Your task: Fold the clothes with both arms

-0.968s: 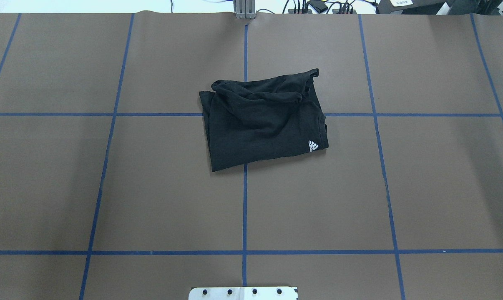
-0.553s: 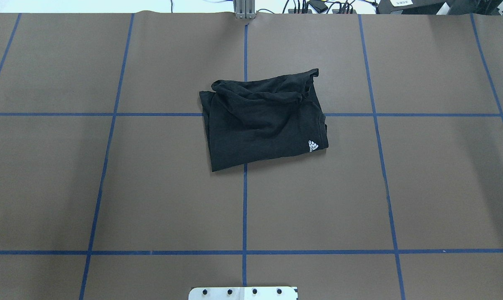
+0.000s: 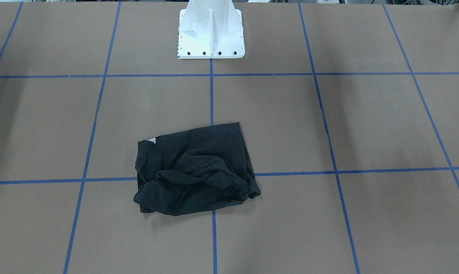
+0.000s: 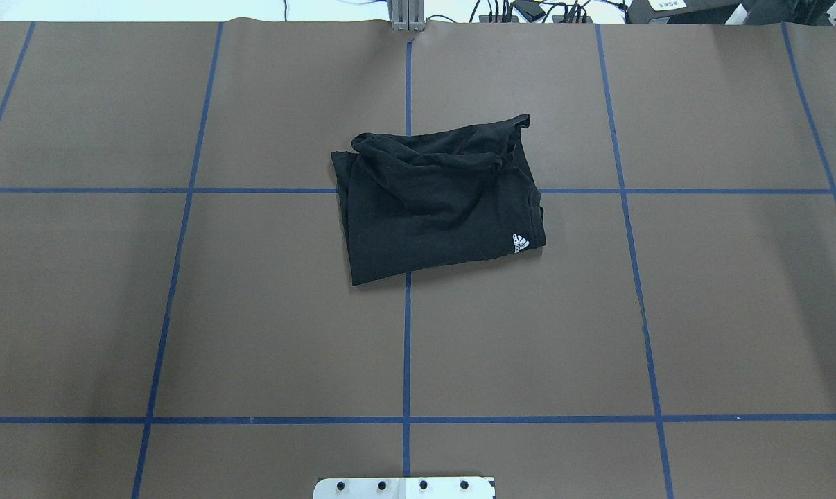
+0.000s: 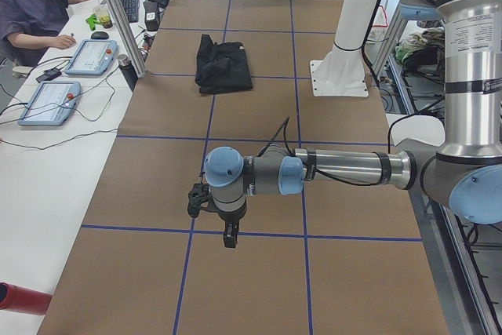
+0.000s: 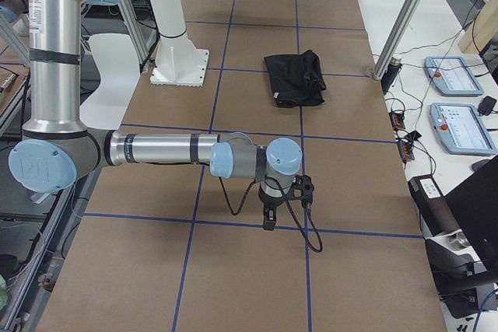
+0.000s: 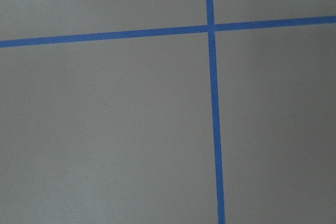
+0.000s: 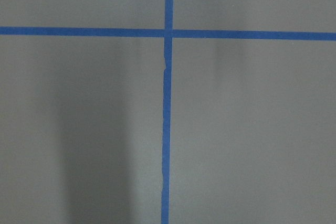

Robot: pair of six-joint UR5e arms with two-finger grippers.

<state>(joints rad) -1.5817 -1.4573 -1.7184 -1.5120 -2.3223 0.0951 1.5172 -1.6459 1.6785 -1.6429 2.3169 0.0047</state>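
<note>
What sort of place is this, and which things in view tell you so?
Most likely a robotics lab. A left arm and a right arm hang over a brown table taped into a blue grid, a black T-shirt lies on it, and a person sits beside control tablets.

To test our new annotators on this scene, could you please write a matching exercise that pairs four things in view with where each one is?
Things
1. T-shirt
2. pedestal base
3. left hand
4. person

Places
A. seated at the desk beside the table
B. pointing down above bare table, apart from the T-shirt
C. lying rumpled over a crossing of blue tape lines
D. standing at the table's robot-side edge

Pairs: 1-C, 2-D, 3-B, 4-A
</note>
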